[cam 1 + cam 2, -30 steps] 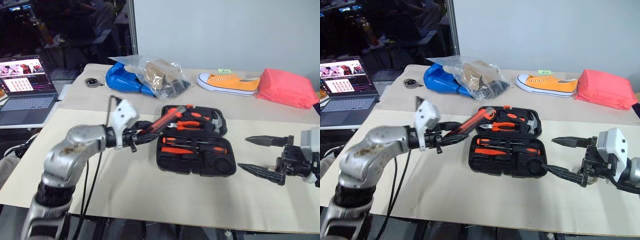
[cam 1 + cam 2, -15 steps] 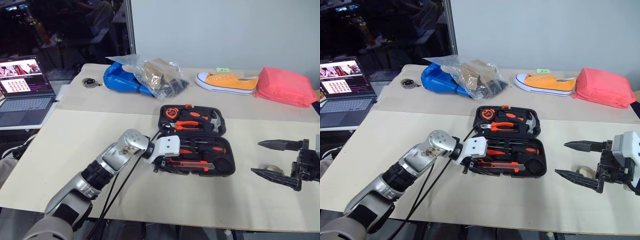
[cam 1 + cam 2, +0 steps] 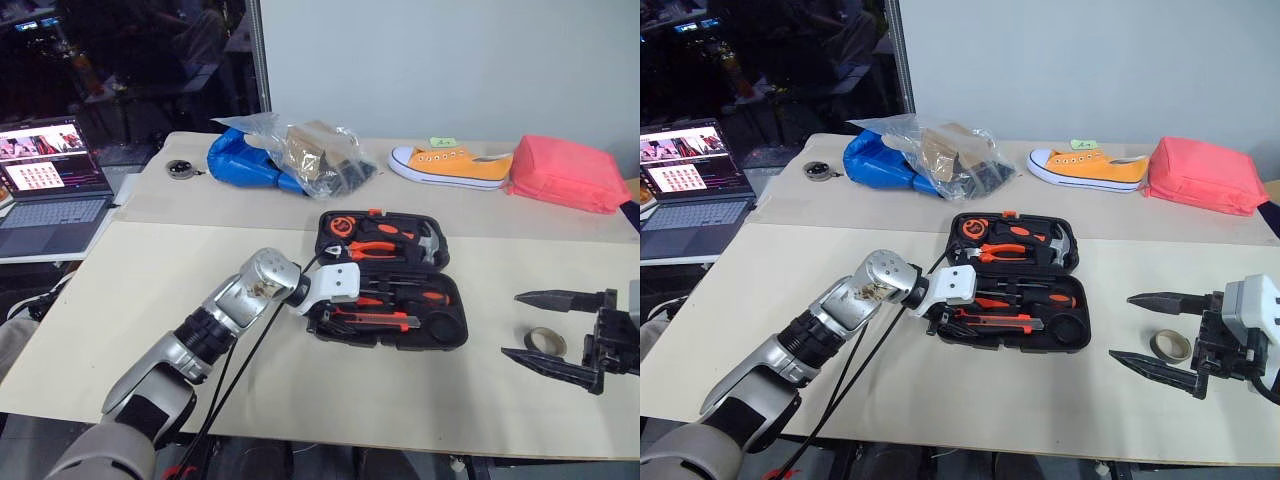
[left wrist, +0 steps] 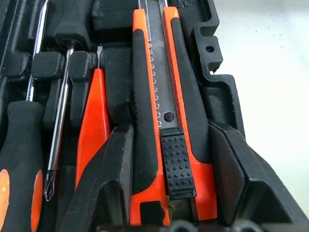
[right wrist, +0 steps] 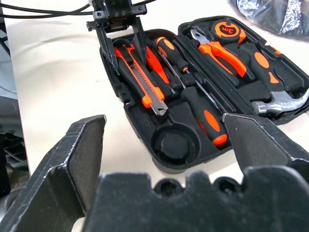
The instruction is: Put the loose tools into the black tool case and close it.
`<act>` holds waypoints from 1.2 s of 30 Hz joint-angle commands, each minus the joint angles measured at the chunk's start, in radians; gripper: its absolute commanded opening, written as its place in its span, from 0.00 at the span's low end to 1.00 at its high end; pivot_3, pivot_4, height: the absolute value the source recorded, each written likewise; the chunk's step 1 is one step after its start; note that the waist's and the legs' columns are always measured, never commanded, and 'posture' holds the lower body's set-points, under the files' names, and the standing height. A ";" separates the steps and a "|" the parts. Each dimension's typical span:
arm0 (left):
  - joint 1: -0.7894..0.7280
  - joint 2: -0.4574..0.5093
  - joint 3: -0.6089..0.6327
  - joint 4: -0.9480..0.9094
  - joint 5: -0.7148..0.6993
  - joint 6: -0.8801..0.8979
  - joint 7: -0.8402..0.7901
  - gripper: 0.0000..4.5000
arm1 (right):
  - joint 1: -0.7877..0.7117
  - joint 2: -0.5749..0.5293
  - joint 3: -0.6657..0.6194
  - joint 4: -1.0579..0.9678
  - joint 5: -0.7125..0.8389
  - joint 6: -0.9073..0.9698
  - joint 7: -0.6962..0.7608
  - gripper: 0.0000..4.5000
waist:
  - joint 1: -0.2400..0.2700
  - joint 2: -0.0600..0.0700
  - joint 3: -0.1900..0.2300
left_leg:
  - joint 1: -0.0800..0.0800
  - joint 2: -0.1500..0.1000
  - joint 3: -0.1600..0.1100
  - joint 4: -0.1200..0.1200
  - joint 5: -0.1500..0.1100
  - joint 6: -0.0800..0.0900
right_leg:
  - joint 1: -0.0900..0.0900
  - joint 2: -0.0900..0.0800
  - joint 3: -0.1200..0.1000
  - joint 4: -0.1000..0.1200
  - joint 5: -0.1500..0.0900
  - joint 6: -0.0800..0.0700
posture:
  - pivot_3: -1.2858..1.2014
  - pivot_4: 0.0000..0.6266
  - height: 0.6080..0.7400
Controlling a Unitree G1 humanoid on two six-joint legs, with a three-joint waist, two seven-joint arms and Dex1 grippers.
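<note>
Seating the utility knife [image 4: 164, 121] in the black tool case [image 3: 445, 335].
Left hand [image 4: 169, 193] grasps knife over its slot; next, release. Right hand [image 3: 545, 330] released beside tape roll [image 3: 546, 341], near bench's right edge.

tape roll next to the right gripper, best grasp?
The tape roll lies flat on the table, hole up, beside the open right gripper. Probably best from above: one finger into the hole, one outside, pinching the ring wall. It sits too low for a level side approach, which would likely just push it along. The case's round slot is free.
</note>
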 commanded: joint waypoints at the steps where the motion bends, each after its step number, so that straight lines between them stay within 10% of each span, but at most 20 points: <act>1: -0.012 0.001 0.001 0.011 0.034 -0.023 -0.012 0.39 | -0.005 -0.001 -0.037 -0.029 0.019 0.000 -0.009 1.00 | 0.001 0.000 0.000 | 0.000 0.000 0.000 0.000 0.000 0.000 | 0.000 0.000 0.000 0.000 0.000 0.000 | 0.52 0.24 1.00; 8: -0.008 -0.038 -0.011 0.024 0.062 -0.032 -0.015 0.39 | -0.031 -0.010 -0.011 -0.011 0.016 -0.001 -0.007 1.00 | 0.004 0.000 0.000 | 0.000 0.000 0.000 0.000 0.000 0.000 | 0.000 -0.001 0.000 0.000 0.000 0.000 | 0.52 0.24 1.00; 14: -0.007 -0.059 0.076 -0.014 -0.002 -0.025 -0.023 0.89 | -0.037 -0.004 -0.004 -0.006 0.012 -0.001 -0.005 1.00 | 0.005 0.000 0.000 | -0.001 0.000 0.000 0.000 0.000 0.000 | 0.000 -0.001 0.000 0.000 0.000 0.000 | 0.52 0.24 1.00; 18: 0.015 -0.039 0.220 -0.134 -0.146 0.073 -0.039 0.94 | -0.038 0.001 0.001 -0.007 0.008 -0.005 -0.011 1.00 | 0.001 0.002 -0.001 | -0.004 0.000 0.000 0.000 0.000 0.000 | -0.003 -0.001 0.000 0.000 0.002 -0.004 | 0.52 0.24 1.00; 30: 0.251 -0.079 0.250 -0.201 -0.130 0.091 0.177 0.03 | -0.028 0.031 0.026 -0.033 0.010 -0.008 -0.035 1.00 | 0.007 0.003 -0.002 | -0.001 0.000 -0.001 0.001 0.000 0.000 | 0.000 -0.002 0.000 0.001 0.002 -0.004 | 0.52 0.24 1.00; 36: 0.275 -0.086 0.168 -0.102 -0.053 0.141 0.230 0.01 | -0.036 0.010 0.022 -0.041 0.029 0.019 -0.028 1.00 | 0.006 0.004 -0.002 | -0.001 0.000 -0.001 0.002 0.000 0.000 | 0.000 -0.002 0.000 0.001 0.003 -0.003 | 0.52 0.24 1.00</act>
